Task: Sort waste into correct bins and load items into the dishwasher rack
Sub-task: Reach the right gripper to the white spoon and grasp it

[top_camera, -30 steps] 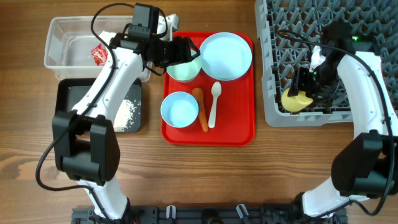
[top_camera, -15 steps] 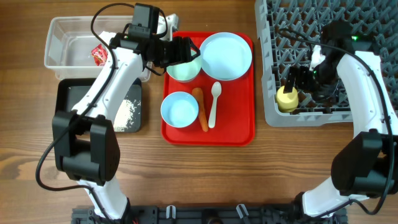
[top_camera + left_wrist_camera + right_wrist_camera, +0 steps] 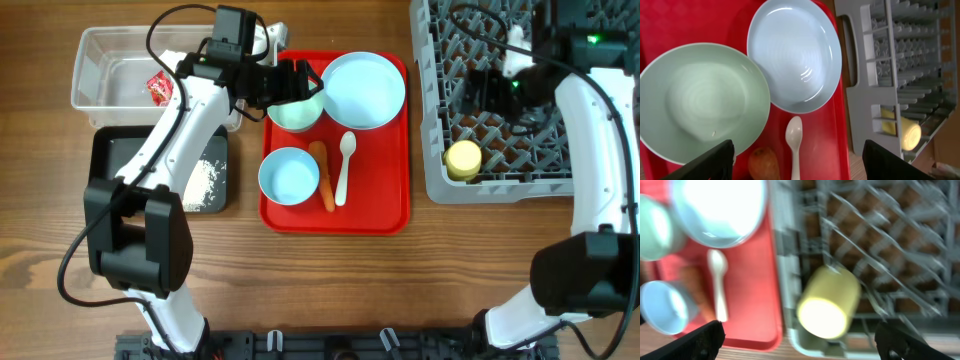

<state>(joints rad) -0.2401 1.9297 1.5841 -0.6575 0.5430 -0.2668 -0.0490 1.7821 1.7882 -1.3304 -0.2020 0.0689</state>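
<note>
Cup (image 3: pixel 462 159) lies in the rack (image 3: pixel 560 185), near its front left corner, apart from the right gripper (image 3: pixel 484 88), whose fingers stand spread and empty above the pegs. Left gripper (image 3: pixel 300 82), jaws wide, hovers over the green bowl (image 3: pixel 296 112) on the red tray (image 3: pixel 380 215); whether it touches the rim is unclear. Plate (image 3: pixel 364 91), blue bowl (image 3: pixel 289 177), carrot (image 3: pixel 322 175) and spoon (image 3: pixel 344 166) lie on that tray.

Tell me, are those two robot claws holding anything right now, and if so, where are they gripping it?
Nothing is held. The right gripper is open above the rack, the yellow cup lying free in it. The left gripper is open over the green bowl.
</note>
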